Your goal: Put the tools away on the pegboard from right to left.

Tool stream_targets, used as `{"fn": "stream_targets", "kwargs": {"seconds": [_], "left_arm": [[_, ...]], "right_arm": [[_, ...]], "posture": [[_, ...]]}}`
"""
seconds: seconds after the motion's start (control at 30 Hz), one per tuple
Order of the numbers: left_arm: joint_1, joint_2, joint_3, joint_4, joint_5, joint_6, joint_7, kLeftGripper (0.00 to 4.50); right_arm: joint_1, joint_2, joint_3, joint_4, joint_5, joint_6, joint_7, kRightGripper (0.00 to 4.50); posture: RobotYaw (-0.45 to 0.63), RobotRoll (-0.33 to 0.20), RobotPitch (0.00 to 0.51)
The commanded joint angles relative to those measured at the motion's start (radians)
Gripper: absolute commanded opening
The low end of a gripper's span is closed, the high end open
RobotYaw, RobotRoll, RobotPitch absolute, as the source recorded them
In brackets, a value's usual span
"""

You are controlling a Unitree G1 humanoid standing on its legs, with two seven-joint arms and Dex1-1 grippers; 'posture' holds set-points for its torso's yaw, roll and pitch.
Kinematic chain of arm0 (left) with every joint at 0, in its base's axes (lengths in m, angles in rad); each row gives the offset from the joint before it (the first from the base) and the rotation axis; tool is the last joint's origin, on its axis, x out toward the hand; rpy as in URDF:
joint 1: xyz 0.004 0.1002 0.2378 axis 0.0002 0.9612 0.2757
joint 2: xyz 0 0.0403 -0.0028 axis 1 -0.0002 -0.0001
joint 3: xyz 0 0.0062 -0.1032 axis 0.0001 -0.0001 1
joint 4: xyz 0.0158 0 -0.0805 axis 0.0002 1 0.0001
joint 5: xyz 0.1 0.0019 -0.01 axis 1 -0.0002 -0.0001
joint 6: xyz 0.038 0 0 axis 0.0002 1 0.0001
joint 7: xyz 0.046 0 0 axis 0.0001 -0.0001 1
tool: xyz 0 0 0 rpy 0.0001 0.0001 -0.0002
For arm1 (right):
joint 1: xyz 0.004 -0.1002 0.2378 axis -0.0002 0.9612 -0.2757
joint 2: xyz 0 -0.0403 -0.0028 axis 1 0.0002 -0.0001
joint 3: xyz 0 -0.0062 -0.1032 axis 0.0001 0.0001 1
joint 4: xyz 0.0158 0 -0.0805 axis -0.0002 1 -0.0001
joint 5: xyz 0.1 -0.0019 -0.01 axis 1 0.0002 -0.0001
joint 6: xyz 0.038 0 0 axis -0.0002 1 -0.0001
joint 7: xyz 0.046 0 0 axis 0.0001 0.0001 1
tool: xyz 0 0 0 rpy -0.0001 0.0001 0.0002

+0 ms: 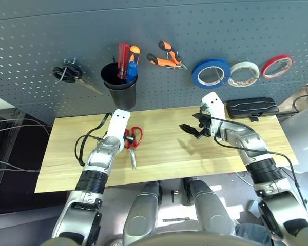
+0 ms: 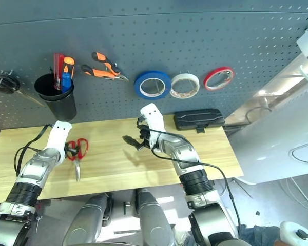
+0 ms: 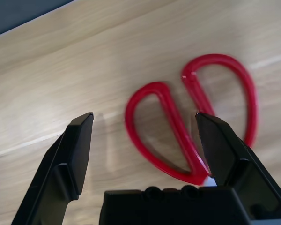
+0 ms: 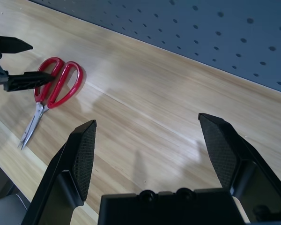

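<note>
Scissors [image 1: 133, 144] are the last tool, flat on the desk [image 1: 164, 164] toward its left end, blades pointing at the front edge. Left gripper [image 3: 145, 136] has its fingers apart, over the red handles. Right gripper [image 4: 152, 150] hovers mid-desk, fingers apart, empty. Suggest centring on one handle loop before closing; the off-centre finger may skid it. The pegboard [image 1: 36, 46] hook [image 1: 66, 73] at far left looks free.

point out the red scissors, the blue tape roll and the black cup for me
scissors [image 4: 58, 84]: right wrist view, on the red handle loops.
blue tape roll [image 1: 211, 73]: left eye view, on its blue ring.
black cup [image 1: 119, 88]: left eye view, on its front wall.
</note>
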Motion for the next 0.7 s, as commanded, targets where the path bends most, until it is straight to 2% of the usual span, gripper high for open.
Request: {"fn": "stream_targets", "kwargs": {"seconds": [0.03, 0.37, 0.7], "left_arm": [[0.01, 0.005, 0.024, 0.031, -0.003, -0.005, 0.008, 4.47], [0.058, 0.039, 0.051, 0.015, -0.003, -0.004, 0.0, 4.47], [0.071, 0.02, 0.105, -0.042, -0.045, -0.019, 0.006, 4.47]], "right_arm": [[0.014, -0.003, 0.032, -0.018, -0.006, -0.016, 0.028, 4.5], [0.011, 0.009, 0.044, -0.013, -0.004, -0.025, 0.042, 4.5], [0.015, -0.001, 0.049, -0.016, -0.006, -0.027, 0.057, 4.5]], "posture": [[-0.05, 0.0, 0.322], [-0.03, 0.0, 0.317], [-0.03, 0.0, 0.312]]}}
